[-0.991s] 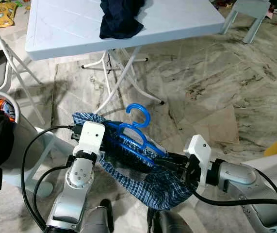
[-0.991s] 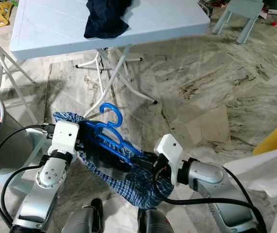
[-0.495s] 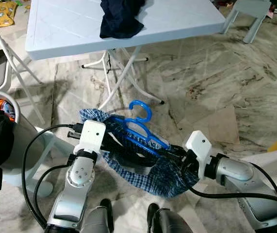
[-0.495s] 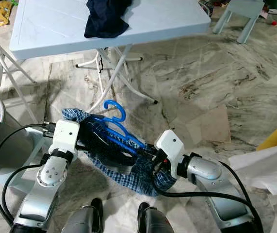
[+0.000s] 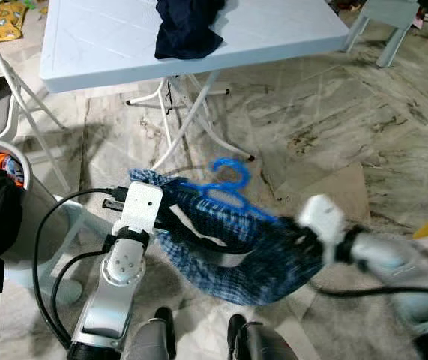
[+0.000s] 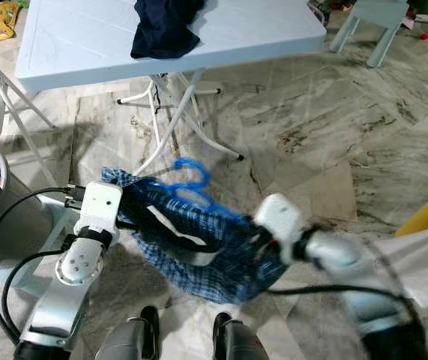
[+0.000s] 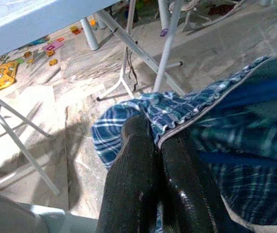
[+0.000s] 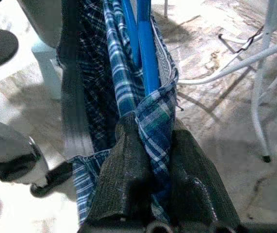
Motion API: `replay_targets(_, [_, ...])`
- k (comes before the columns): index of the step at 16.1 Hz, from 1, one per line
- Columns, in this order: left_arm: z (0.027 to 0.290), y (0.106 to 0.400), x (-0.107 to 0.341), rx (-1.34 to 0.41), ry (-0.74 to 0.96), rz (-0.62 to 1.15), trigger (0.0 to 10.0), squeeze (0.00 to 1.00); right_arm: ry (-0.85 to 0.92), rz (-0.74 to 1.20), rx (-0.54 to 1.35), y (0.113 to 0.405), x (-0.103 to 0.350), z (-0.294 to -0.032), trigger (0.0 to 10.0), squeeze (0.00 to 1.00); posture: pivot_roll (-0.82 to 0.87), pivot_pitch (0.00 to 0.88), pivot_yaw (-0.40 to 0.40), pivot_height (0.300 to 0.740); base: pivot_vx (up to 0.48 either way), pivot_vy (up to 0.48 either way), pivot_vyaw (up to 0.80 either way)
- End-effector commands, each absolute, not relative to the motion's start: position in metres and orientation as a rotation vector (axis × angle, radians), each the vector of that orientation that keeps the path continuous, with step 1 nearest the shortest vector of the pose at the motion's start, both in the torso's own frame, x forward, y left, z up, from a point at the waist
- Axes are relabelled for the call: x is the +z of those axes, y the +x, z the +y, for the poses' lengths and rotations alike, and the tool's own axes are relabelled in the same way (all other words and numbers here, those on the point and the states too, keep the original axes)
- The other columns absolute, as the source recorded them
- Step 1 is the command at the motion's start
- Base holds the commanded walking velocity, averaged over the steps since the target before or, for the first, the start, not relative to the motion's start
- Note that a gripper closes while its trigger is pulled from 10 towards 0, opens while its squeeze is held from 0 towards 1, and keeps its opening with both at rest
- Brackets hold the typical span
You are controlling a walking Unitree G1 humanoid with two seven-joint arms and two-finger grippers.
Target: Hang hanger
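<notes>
While stretching between the two grippers above the marble floor [image 5: 326, 127], hanging slack in the middle: blue plaid shorts [image 5: 228, 244], with a blue hanger [image 5: 228, 187] lying along the top edge, hook pointing toward the table [image 5: 109, 41]. Left gripper [image 7: 160, 145] pinching one end of the waistband, fingers clamped together on cloth. Right gripper [image 8: 150, 145] squeezing the other end, fabric bunching between the fingers, arm blurring. Dark garment [image 5: 187, 26] sitting on the table.
</notes>
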State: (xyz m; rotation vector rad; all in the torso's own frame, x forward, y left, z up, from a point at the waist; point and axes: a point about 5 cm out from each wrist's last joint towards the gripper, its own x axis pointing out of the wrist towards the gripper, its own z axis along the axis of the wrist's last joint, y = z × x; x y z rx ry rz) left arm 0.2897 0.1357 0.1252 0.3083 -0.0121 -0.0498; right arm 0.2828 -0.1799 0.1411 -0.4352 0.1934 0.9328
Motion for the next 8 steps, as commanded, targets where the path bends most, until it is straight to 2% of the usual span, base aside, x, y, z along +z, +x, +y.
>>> replay_targets(1, [0.155,0.290,0.123,0.028,0.323,0.007,0.0,0.00,-0.449,0.245,0.861,0.284,0.141,-0.209,10.0,0.00,-0.03,0.268,-0.037,0.740,0.000,0.000,0.00])
replay_targets(2, [0.157,0.291,0.123,0.033,0.324,0.008,0.0,0.00,-0.500,0.269,0.856,0.284,0.144,-0.223,10.0,0.00,-0.04,0.270,-0.039,0.740,0.000,0.000,0.00])
replay_targets(4, [0.157,0.292,0.123,0.032,0.321,0.010,0.0,0.00,-0.577,0.281,0.873,0.282,0.145,-0.234,10.0,0.00,-0.04,0.272,-0.035,0.740,0.000,0.000,0.00])
replay_targets(8, [0.161,0.293,0.122,0.023,0.317,0.021,0.0,0.00,-0.662,0.320,1.035,0.261,0.148,-0.250,10.0,0.00,-0.04,0.270,-0.027,0.740,0.000,0.000,0.00])
